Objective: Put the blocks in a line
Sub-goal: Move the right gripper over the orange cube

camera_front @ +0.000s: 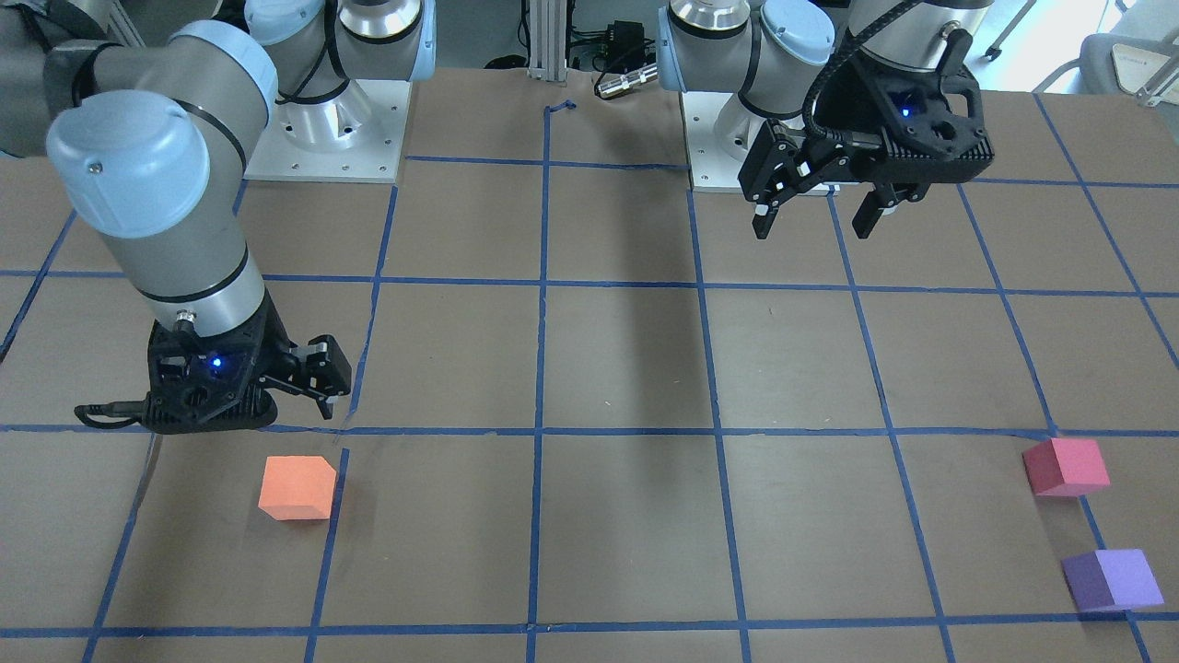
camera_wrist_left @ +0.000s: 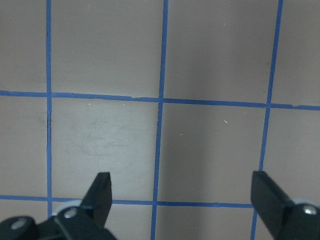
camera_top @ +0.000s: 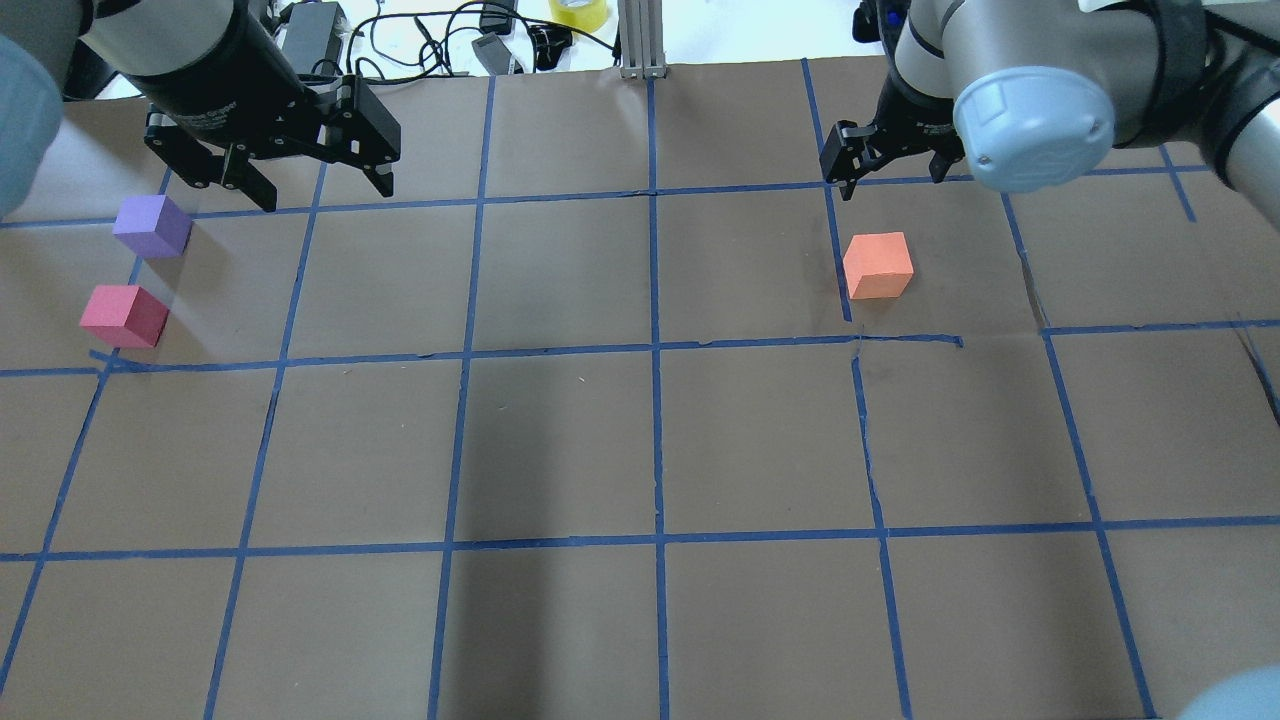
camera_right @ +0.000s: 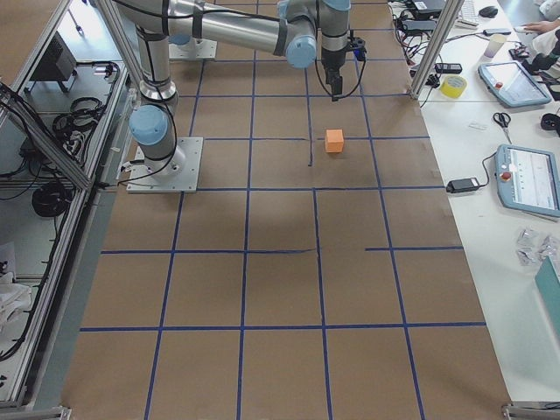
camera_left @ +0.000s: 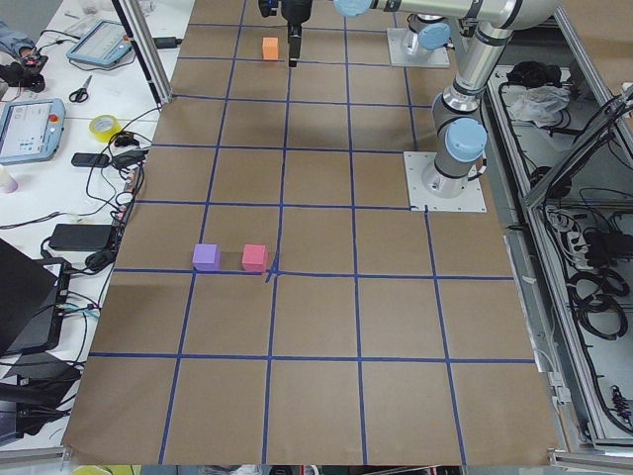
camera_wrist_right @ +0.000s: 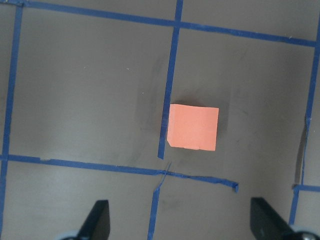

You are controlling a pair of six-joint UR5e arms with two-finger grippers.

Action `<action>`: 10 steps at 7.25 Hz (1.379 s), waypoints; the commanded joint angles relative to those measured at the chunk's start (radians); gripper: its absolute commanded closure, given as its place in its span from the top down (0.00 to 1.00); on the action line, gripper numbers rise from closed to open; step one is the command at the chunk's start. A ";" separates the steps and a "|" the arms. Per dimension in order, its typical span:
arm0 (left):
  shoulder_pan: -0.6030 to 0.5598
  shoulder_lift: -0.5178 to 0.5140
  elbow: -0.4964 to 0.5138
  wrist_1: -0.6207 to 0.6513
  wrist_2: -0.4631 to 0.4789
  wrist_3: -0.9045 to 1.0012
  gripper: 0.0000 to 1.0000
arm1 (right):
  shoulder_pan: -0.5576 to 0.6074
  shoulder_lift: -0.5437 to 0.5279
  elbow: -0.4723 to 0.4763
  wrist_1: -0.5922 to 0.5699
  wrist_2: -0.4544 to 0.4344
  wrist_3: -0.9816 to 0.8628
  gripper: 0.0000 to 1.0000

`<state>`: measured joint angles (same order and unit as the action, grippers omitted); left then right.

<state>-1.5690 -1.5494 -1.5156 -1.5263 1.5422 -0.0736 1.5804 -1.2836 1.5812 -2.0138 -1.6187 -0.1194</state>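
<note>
Honestly, the left side is looking okay: the purple block (camera_top: 152, 226) and pink block (camera_top: 124, 315) are sitting near each other at the desk's (camera_top: 560, 450) left edge. They aren't touching, but they're roughly forming the start of a row. The left gripper (camera_top: 322, 188) is hanging in the air on that side with its jaws spread wide and nothing in them, and its wrist view is showing only bare desk.

Moving right, the orange block (camera_top: 878, 265) is sitting alone, well apart from the other two. The right gripper (camera_wrist_right: 180, 212) is hovering above it, jaws also wide apart and empty.

What I'm worrying about:
- **Off-centre descent:** a finger could be landing on the foam and squashing or shoving it instead of straddling it.
- **Long carry across the desk:** a light pinch on a soft cube is asking for a slip.
- **Setting it down by the pair:** it's risking bumping pink or purple out of line, or crowding the left arm.
</note>
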 commanded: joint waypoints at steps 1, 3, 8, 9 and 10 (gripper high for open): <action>0.000 0.003 0.000 0.000 0.001 0.000 1.00 | -0.029 0.096 0.002 -0.115 -0.001 0.012 1.00; 0.000 0.005 -0.002 0.000 -0.001 0.000 1.00 | -0.074 0.151 0.002 -0.106 0.016 0.012 1.00; 0.000 0.005 0.000 0.000 0.001 0.002 1.00 | -0.074 0.239 0.006 -0.105 0.086 0.153 1.00; 0.000 0.008 -0.002 0.000 0.001 0.002 1.00 | -0.074 0.245 0.011 -0.106 0.080 0.150 1.00; 0.000 0.008 -0.002 0.000 0.001 0.002 1.00 | -0.074 0.247 0.011 -0.103 0.077 0.152 1.00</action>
<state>-1.5690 -1.5427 -1.5165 -1.5263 1.5432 -0.0721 1.5064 -1.0427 1.5906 -2.1190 -1.5374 0.0314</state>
